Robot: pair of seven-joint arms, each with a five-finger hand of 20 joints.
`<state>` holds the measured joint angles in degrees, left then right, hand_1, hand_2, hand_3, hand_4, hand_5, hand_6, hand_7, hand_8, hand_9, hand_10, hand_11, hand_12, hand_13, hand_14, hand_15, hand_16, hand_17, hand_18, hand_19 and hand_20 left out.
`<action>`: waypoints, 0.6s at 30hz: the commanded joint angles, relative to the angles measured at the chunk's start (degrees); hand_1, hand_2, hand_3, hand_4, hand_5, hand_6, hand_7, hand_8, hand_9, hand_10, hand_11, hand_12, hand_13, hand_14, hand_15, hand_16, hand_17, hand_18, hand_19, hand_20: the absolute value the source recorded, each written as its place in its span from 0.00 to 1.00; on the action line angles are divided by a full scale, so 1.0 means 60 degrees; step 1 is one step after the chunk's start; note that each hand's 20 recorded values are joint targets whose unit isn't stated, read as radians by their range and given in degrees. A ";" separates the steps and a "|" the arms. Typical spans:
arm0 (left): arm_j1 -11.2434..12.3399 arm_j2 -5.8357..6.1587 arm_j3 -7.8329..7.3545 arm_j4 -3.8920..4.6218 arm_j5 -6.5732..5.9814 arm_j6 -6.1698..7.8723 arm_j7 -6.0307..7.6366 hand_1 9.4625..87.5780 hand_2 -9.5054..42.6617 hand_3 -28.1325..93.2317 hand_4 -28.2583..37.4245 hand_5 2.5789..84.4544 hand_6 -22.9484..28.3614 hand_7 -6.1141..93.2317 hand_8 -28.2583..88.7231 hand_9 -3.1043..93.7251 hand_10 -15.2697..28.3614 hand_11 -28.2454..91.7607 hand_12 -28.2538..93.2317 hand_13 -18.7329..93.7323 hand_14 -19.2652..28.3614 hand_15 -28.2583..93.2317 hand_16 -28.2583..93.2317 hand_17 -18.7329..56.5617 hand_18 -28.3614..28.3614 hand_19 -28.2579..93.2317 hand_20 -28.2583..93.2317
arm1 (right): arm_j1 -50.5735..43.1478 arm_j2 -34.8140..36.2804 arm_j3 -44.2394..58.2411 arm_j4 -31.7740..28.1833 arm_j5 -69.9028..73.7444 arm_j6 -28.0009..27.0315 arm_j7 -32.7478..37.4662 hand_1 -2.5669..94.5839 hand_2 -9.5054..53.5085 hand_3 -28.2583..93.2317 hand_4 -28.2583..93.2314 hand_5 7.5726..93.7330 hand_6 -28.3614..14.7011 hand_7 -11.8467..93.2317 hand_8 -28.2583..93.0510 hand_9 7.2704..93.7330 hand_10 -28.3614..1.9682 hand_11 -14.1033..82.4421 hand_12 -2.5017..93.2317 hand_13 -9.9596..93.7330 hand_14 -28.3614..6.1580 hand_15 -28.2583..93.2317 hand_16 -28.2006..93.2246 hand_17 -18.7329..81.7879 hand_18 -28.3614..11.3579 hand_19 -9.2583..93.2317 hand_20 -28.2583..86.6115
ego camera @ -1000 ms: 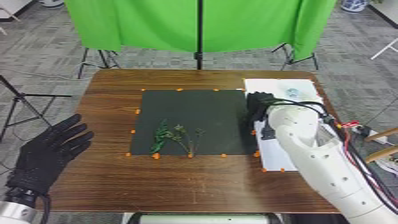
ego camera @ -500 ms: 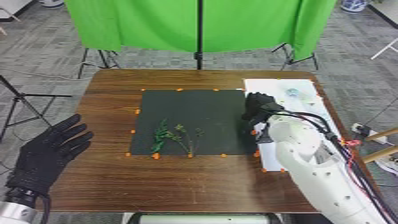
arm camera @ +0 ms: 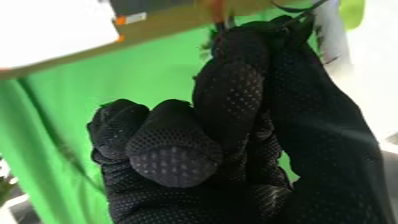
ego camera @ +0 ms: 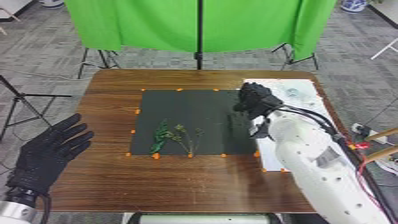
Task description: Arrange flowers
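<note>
Right hand [ego camera: 256,97] pinching stem [arm camera: 218,12] at edge of mat [ego camera: 191,107], beside sheet [ego camera: 269,158]. Leaf [ego camera: 161,137], sprigs [ego camera: 184,140] lie on mat. Placing step, judged: you need to align stem, lower, release.

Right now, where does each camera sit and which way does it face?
Head view: on the robot's head, facing forward and down at the table; left hand, right hand and right arm show.
Right wrist view: on the right wrist, looking along the right hand's curled fingers toward the green cloth.
Shared: right hand, cloth, white sheet.
</note>
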<state>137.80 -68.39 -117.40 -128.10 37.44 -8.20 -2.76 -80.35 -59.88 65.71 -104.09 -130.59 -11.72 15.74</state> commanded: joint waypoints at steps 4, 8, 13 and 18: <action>-0.0064 0.0039 0.0083 0.0126 0.0033 -0.0069 -0.0191 0.20 0.18 0.83 0.07 0.41 0.49 0.28 0.15 0.32 0.63 0.45 0.35 0.37 0.71 0.51 0.23 0.10 0.87 0.59 0.29 | -0.0873 -0.0736 -0.0616 0.0101 -0.0127 -0.0486 0.0246 0.45 0.01 0.98 0.07 0.76 0.37 0.80 0.18 1.00 0.74 0.65 0.30 0.99 0.79 0.78 0.49 0.64 0.18 1.00 0.59; -0.0043 0.0029 0.0061 0.0115 0.0029 -0.0111 -0.0206 0.20 0.18 0.83 0.07 0.41 0.49 0.28 0.15 0.32 0.63 0.45 0.35 0.37 0.71 0.51 0.23 0.10 0.87 0.59 0.29 | -0.0863 -0.0828 -0.0786 0.0218 -0.0446 -0.0625 0.0182 0.45 0.01 0.98 0.07 0.76 0.37 0.80 0.18 1.00 0.74 0.64 0.30 0.99 0.79 0.78 0.49 0.64 0.19 1.00 0.59; -0.0035 0.0022 0.0059 0.0106 0.0041 -0.0113 -0.0203 0.20 0.18 0.83 0.07 0.41 0.49 0.27 0.15 0.32 0.63 0.44 0.35 0.37 0.71 0.51 0.23 0.10 0.87 0.59 0.29 | -0.0808 -0.0771 -0.0820 0.0328 -0.0768 -0.0596 0.0140 0.45 0.01 0.98 0.06 0.76 0.38 0.79 0.18 1.00 0.75 0.64 0.30 0.99 0.80 0.78 0.49 0.64 0.19 1.00 0.58; -0.0018 0.0001 0.0070 0.0105 0.0039 -0.0082 -0.0199 0.20 0.18 0.83 0.07 0.41 0.49 0.27 0.15 0.32 0.62 0.44 0.35 0.37 0.71 0.51 0.23 0.10 0.87 0.59 0.29 | -0.0753 -0.0651 -0.0786 0.0423 -0.1076 -0.0648 0.0085 0.45 0.01 0.98 0.06 0.76 0.38 0.80 0.18 1.00 0.75 0.64 0.30 0.99 0.80 0.78 0.49 0.64 0.19 1.00 0.58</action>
<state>137.13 -68.17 -117.19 -127.88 37.44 -8.34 -3.36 -84.94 -64.52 61.19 -102.73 -134.11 -14.86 16.66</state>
